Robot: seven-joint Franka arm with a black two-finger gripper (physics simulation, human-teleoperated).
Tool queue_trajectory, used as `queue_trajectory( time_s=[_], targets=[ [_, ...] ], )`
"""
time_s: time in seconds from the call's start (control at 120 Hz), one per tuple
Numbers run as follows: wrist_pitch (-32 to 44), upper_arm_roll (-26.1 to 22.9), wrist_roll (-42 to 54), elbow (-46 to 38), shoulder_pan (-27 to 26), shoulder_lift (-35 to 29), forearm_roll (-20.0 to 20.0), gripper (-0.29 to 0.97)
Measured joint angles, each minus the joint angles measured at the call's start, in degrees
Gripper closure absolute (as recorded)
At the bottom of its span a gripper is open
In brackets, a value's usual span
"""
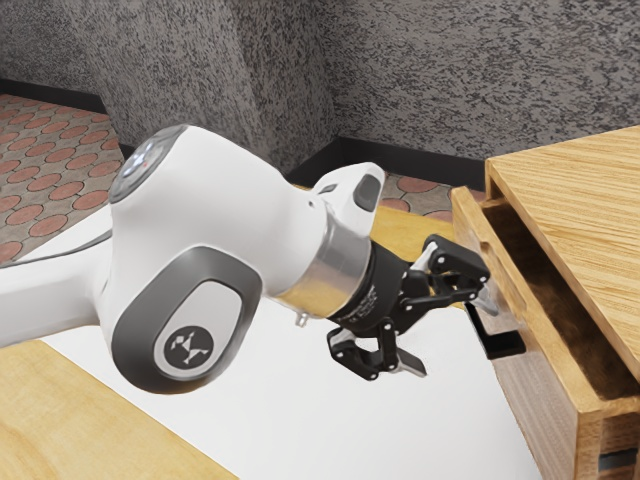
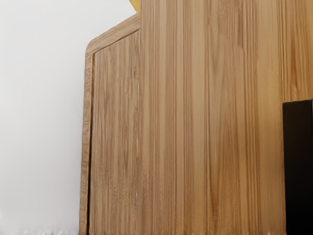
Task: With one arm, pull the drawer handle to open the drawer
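A wooden cabinet [image 1: 585,195] stands at the exterior view's right. Its top drawer [image 1: 503,268] is slid partly out, and the dark inside [image 1: 560,305] shows behind the front panel. A black handle [image 1: 497,335] sticks out from the drawer front. My black gripper [image 1: 452,333] is open just to the left of that handle. The upper finger's tip [image 1: 487,296] lies close against the drawer front above the handle, and the lower finger [image 1: 400,362] hangs well apart over the white mat. In the wrist view the drawer front [image 2: 195,127] is very near, with the handle [image 2: 298,166] beside it.
A white mat [image 1: 300,410] covers the wooden table [image 1: 60,420] under the arm. My bulky white arm [image 1: 220,270] spans the exterior view's left half. Speckled grey walls [image 1: 450,70] and a tiled floor [image 1: 50,150] lie behind.
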Motion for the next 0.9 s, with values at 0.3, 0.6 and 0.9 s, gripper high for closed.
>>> queue_trajectory(
  time_s=[0.3, 0.6, 0.9],
  targets=[
    [-0.2, 0.0, -1.0, -7.2, 1.1, -7.4, 0.2, 0.00],
    [-0.2, 0.1, -1.7, -14.3, 2.7, -15.0, 0.3, 0.00],
    [-0.3, 1.0, -2.1, -20.6, 4.1, -23.4, 0.4, 0.00]
  ],
)
